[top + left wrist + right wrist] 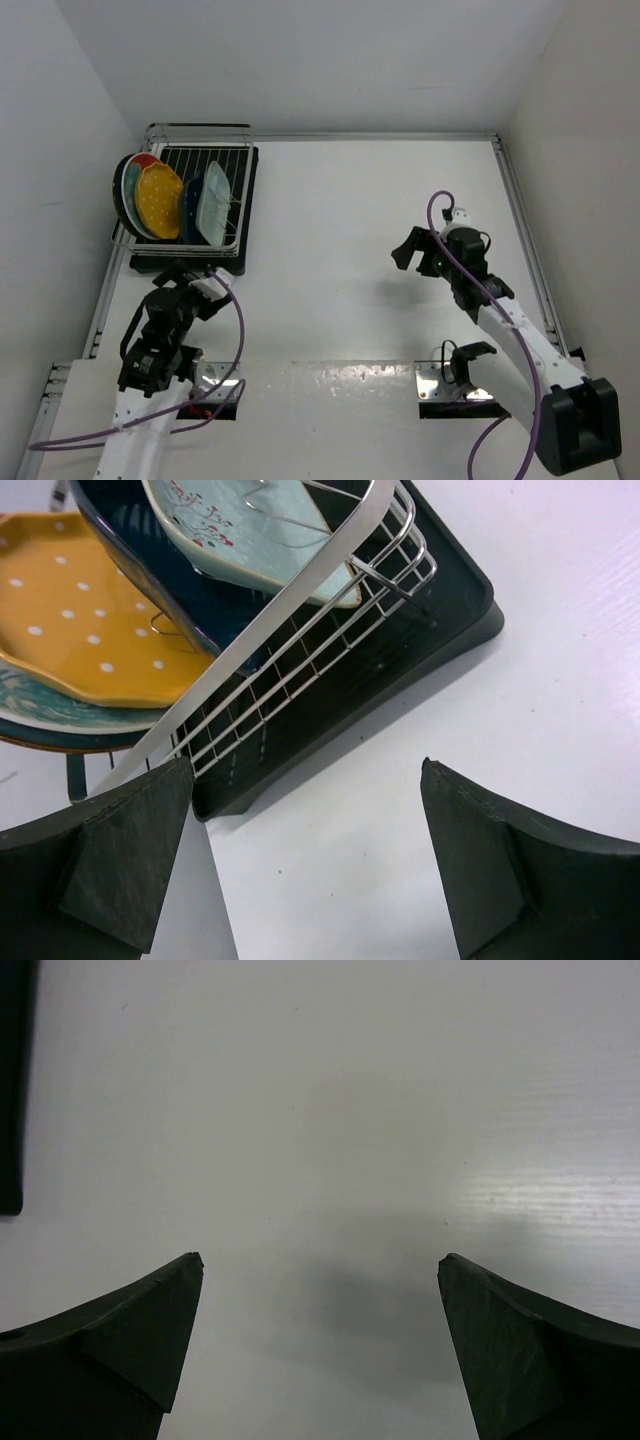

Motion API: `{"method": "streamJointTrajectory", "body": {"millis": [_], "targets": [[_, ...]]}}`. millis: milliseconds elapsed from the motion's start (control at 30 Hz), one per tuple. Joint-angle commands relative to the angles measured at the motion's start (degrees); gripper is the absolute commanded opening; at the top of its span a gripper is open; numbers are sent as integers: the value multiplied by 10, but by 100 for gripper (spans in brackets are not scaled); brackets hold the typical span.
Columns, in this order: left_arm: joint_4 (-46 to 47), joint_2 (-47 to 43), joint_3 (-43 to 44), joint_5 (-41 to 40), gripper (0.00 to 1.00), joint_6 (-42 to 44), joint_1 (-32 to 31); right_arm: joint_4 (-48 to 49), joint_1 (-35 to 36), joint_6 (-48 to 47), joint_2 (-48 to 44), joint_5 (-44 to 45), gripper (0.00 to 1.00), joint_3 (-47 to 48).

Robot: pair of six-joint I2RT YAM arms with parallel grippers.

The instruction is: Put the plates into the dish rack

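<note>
The wire dish rack (240,180) sits in a black tray (250,200) at the far left. Standing on edge in it are the dark teal plate (119,195), the red-and-turquoise plate (133,172), the yellow dotted plate (160,201), the dark blue leaf plate (189,212) and the pale mint plate (213,202). My left gripper (187,284) is open and empty just in front of the rack's near edge. The left wrist view shows the rack's rim (300,590), yellow plate (70,620) and mint plate (250,530). My right gripper (417,250) is open and empty above bare table.
White walls close the table on the left, back and right. The rack stands near the left wall. Two metal mounting plates (440,383) sit at the near edge by the arm bases. Purple cables trail from both arms.
</note>
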Motion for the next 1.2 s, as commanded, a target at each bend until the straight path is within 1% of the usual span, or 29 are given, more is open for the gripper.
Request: {"method": "streamJointTrajectory", "body": {"millis": [0,33,133,200,233,333,400,500,900,1167], "targets": [[48,-47,-31,-6,100,41,-4,-17,3,4,-36,32,100,-26],[53,-53,-42,-6,100,50,-4,-24,3,5,-55,37,100,-31],[53,-58,-53,32,100,73,-4,-49,3,12,-77,41,100,-39],[53,-35,-65,51,100,87,-4,-62,3,14,-92,43,100,-43],[53,-28,-65,73,100,105,-4,-69,3,14,-99,43,100,-43],[48,-16,-65,92,100,126,-4,-87,4,20,-112,47,100,-39],[48,-16,-65,92,100,126,-4,-117,4,27,-118,48,100,-33],[43,-37,-71,92,100,126,1,-127,3,27,-129,57,100,-32],[43,-37,-71,98,100,131,1,-175,4,41,-187,59,100,-37],[43,-48,-71,103,100,136,1,-214,3,46,-232,82,100,-42]]}}
